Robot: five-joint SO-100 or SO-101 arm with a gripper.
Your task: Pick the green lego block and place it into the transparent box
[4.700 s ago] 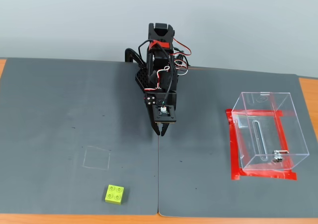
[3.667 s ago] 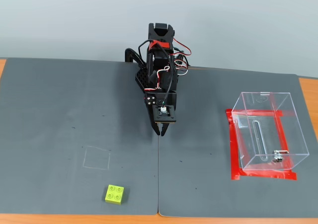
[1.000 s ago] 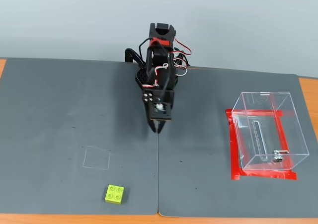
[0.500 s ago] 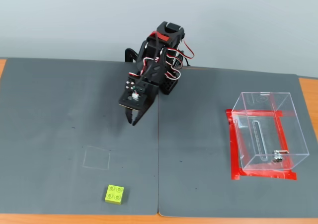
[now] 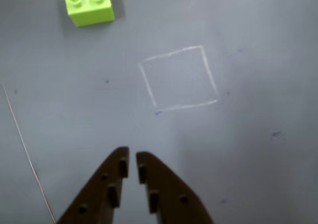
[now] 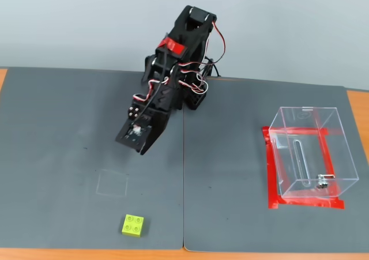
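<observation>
**The arm hung over the mat, and the green block waited for it**

The gripper [image 5: 130,159] was empty. Its two fingers were nearly together, with only a thin gap between the tips, and nothing was in that gap. It hung in the air above the grey mat [image 6: 69,127] on the bench [image 6: 11,253], pointing down and forward. It was likely held up like that so the wrist camera could look over the mat and find the block.

The green lego block [image 6: 134,225] sat flat on the mat with its four round studs up. In the fixed view it was near the front edge, well apart from the gripper. In the wrist view the block [image 5: 89,4] showed at the top, left of the middle. It stood upright, so the fingers could close on its flat sides.

A chalk square [image 6: 112,184] was drawn on the mat between the gripper and the block. The block was just outside it, so the square may only mark a start spot.

The transparent box [image 6: 309,153] stood far off on the right side in the fixed view. Red tape [image 6: 268,168] ran around its base, probably to keep it from sliding. Its top looked open, so a block could drop in.

I think the pick had not started yet. The fingers would need to open wider first, then reach forward and down to the block.
</observation>
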